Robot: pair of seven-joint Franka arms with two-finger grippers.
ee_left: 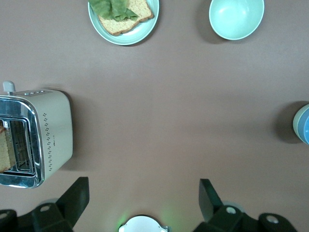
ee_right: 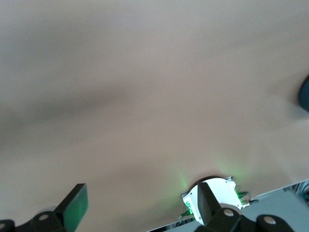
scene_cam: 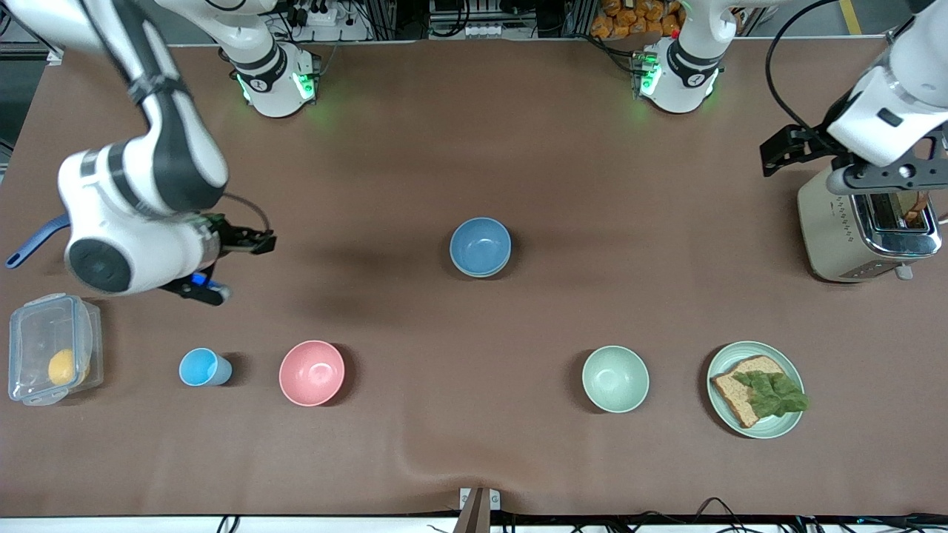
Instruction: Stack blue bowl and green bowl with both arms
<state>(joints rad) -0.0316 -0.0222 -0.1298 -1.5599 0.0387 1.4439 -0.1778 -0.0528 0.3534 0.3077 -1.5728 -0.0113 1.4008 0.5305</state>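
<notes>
The blue bowl [scene_cam: 480, 246] stands upright at the middle of the table. In the left wrist view its blue inside [ee_left: 306, 129] sits nested in the sage-green bowl [ee_left: 296, 124], of which only the outer rim shows. My left gripper [scene_cam: 779, 152] is open and empty, up in the air beside the toaster at the left arm's end; its fingers frame bare table [ee_left: 144, 193]. My right gripper [scene_cam: 238, 266] is open and empty, in the air over bare table at the right arm's end [ee_right: 140, 198].
A paler mint bowl [scene_cam: 615, 378], a pink bowl [scene_cam: 311, 372] and a light-blue cup [scene_cam: 204, 367] stand nearer the front camera. A green plate [scene_cam: 789, 422] holds bread and lettuce. A toaster [scene_cam: 844, 229] and a clear lidded box [scene_cam: 52, 359] stand at the table's two ends.
</notes>
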